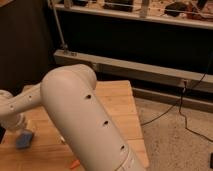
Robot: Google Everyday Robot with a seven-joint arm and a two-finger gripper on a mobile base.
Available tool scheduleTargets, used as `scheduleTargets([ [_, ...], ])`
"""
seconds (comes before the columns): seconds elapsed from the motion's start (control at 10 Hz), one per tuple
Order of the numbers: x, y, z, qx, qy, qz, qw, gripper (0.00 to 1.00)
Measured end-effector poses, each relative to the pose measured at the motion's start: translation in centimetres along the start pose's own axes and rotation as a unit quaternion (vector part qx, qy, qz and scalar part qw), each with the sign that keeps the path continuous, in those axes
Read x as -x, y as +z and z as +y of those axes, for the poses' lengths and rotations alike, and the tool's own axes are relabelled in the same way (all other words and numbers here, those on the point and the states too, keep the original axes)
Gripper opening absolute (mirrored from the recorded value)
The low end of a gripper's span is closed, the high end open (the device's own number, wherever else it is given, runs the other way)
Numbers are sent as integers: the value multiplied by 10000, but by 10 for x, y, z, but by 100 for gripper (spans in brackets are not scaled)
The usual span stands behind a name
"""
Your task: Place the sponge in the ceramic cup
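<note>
One gripper [2, 133] shows at the far left edge, just above the sponge [24, 140]; you cannot tell whether it is spread or pressed together. The blue sponge lies flat on the wooden table [117, 100]. Right of the sponge, the white arm [85, 125] fills your view.

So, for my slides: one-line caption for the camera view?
Robot arm reaches across the wooden table, gripper at the picture's left edge beside the blue sponge.
</note>
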Motion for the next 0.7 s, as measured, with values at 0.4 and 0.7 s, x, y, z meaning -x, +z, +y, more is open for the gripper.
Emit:
scheduleTargets([
  [0.4, 4, 15, -4, 54, -106, -149, 9998, 65],
  [0.7, 8, 26, -4, 162, -104, -225, 9996, 65],
])
